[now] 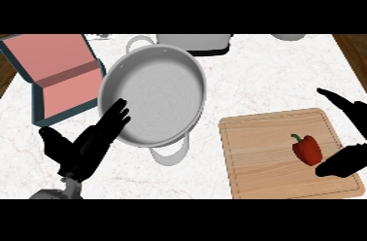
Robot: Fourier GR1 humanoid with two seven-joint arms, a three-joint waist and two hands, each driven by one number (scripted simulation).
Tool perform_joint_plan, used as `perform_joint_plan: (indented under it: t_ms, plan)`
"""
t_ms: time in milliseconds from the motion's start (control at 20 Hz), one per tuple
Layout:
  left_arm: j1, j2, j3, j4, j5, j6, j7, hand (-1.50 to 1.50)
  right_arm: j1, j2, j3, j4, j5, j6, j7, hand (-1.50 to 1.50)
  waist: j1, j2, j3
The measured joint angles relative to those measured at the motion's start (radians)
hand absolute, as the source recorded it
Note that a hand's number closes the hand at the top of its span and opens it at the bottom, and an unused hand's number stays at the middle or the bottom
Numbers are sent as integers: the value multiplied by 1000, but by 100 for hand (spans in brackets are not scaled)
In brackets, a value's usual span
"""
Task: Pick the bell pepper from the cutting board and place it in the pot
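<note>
You're looking down on a white marbled counter (265, 75). At lower left, your left hand (84, 146) rests with fingers straight and apart beside the round grey metal pot (154, 94). On the wooden cutting board (265, 160) at lower right lies a glossy red bell pepper (308, 149) with green stem; your right hand (344, 160) flanks it, fingers spread, not touching.

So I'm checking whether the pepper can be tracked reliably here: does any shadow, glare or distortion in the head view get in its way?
In the head view, the bell pepper is evenly lit and glare-free on the cutting board; the right hand covers its lower right edge; the pot looks stretched taller than wide, casting a soft shadow below.
</note>
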Motion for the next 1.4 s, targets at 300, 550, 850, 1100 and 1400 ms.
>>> perform_joint_plan:
  t_ms: [300, 550, 850, 1100, 1400]
  plan:
    - [14, -23, 14, -8, -28, -23, 4, 0, 11, 75, 24, 47, 127, 15, -32, -150, 1, 0, 1]
    - [5, -35, 34, -2, -40, -32, 11, 0, 49, 88, 43, 86, 253, 7, -65, -150, -1, 0, 1]
    - [11, -63, 47, -25, -65, -34, 49, 0, 103, 130, 31, 71, 350, 27, -83, -150, -2, 1, 0]
    - [4, -88, 63, -14, -84, -46, 55, 0, 124, 180, 26, 116, 428, 26, -133, -150, -2, 0, 0]
    - [32, -110, 69, -54, -111, -55, 79, 0, 110, 206, -30, 187, 477, 53, -195, -150, -1, 1, 0]
